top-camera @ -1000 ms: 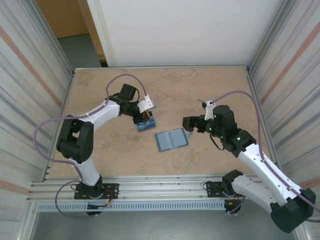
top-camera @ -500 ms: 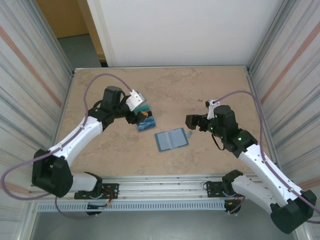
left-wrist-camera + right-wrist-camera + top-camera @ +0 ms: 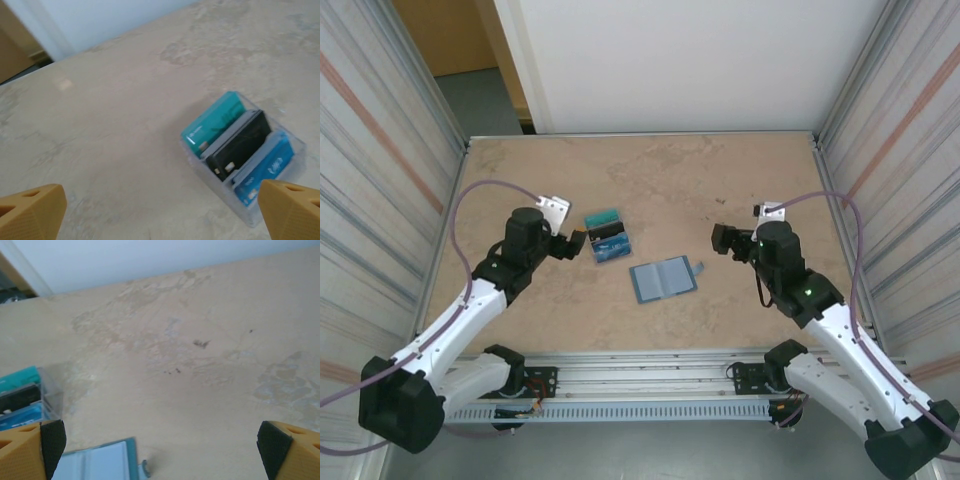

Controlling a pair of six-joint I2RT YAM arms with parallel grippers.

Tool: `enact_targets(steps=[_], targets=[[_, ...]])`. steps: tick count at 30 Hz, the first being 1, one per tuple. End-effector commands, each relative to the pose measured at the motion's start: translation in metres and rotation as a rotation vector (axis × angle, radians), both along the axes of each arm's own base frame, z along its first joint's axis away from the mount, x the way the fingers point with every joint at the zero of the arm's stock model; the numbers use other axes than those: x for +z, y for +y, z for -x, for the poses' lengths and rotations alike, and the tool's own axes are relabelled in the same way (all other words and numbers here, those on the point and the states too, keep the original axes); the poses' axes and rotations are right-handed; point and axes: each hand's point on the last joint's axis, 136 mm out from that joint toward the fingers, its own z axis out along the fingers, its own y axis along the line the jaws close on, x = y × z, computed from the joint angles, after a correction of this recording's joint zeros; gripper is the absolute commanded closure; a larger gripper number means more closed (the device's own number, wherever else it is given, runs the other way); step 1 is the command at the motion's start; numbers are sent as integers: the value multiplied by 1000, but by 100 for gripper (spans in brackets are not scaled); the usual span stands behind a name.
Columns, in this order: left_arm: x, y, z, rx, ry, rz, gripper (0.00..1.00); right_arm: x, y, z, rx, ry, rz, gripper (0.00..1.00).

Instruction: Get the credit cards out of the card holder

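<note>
- My left gripper (image 3: 160,220): jaws spread wide, one orange fingertip (image 3: 31,212) at 8 o'clock, the other at 4 o'clock.
- Clear tray (image 3: 207,172): at 4 o'clock on the mottled beige table (image 3: 110,130), just beyond my 4 o'clock fingertip.
- Inside it, three credit cards (image 3: 240,145) on edge, side by side: teal card (image 3: 215,122), black card, blue card (image 3: 265,167).
- Pale wall (image 3: 115,20): at 12 o'clock.

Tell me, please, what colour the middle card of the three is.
The middle card is black, clearest in the left wrist view.

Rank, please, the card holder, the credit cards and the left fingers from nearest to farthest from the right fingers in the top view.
1. card holder, just left of them, slightly nearer the bases.
2. credit cards, farther left.
3. left fingers, leftmost.
</note>
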Motion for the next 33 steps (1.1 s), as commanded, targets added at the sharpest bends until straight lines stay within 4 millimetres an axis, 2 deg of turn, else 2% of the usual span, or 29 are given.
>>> enact_targets(steps=[1,6,10,17,23,31,33], targets=[[0,34,-3,203,-57,29,1,-2,-22,-3,-108,-57,49,1],[-20,55,-2,285,-84,35,1,-21,-44,-2,-182,-61,139,1],[-33,65,-7,305,-90,82,2,-35,-59,-5,-216,-74,147,1],[-44,78,-25,334,-124,78,1,-43,-86,-7,-280,-165,139,1],[-50,77,-40,316,-169,36,1,-57,-101,-10,-305,-150,114,1],[-40,79,-50,266,-273,29,1,-69,-108,-18,-306,-164,101,1],[-42,84,-51,270,-247,50,1,-70,-109,-20,-304,-161,95,1]])
